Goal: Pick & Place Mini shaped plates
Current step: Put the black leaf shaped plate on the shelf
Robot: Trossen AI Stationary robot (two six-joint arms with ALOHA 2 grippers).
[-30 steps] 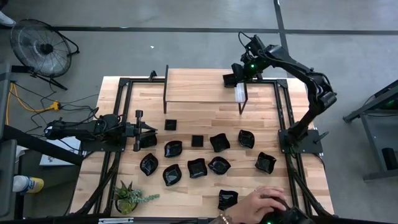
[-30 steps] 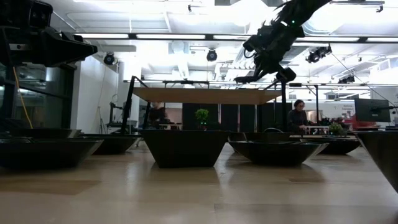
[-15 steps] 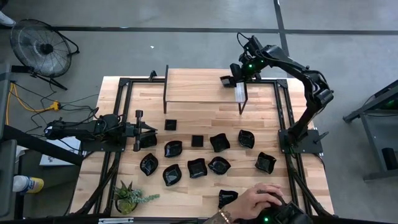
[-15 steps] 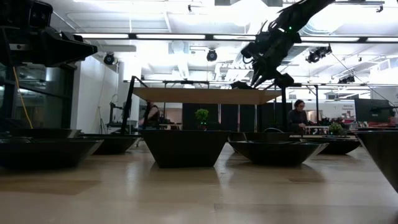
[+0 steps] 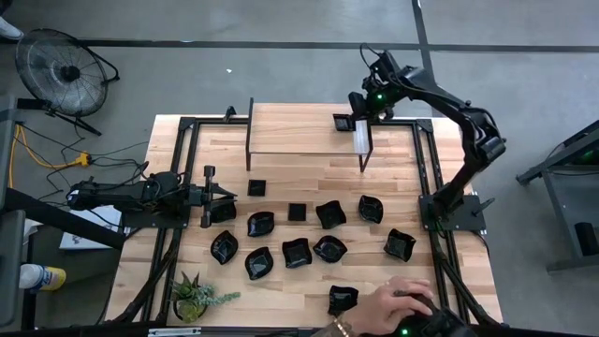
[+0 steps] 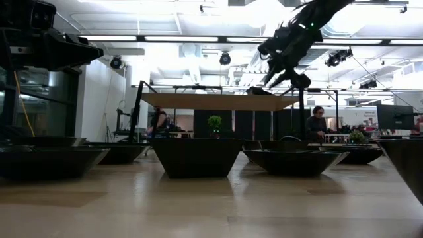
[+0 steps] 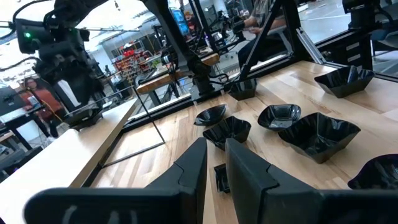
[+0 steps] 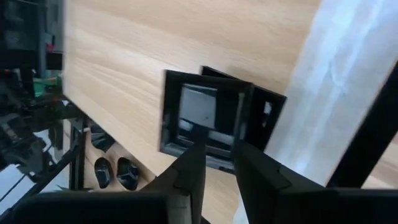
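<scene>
The left gripper [image 5: 221,195] is held raised at the table's left edge, its fingers [image 7: 249,180] close together with only a narrow slit between them and nothing in it, just beside a dish at the left end of the cluster. The mini shaped plates [image 5: 297,252] sit scattered across the middle of the wooden table [image 5: 309,168], several nearly touching, with bare wood open on the far side of them. A raised wooden shelf [image 5: 299,126] stands at the far edge. On its right end rest two small square plates, one partly on the other; the right gripper [image 5: 351,117] hovers just above them, fingers slightly parted, holding nothing. A person's hand [image 5: 398,301] rests at the near right corner beside one dish.
</scene>
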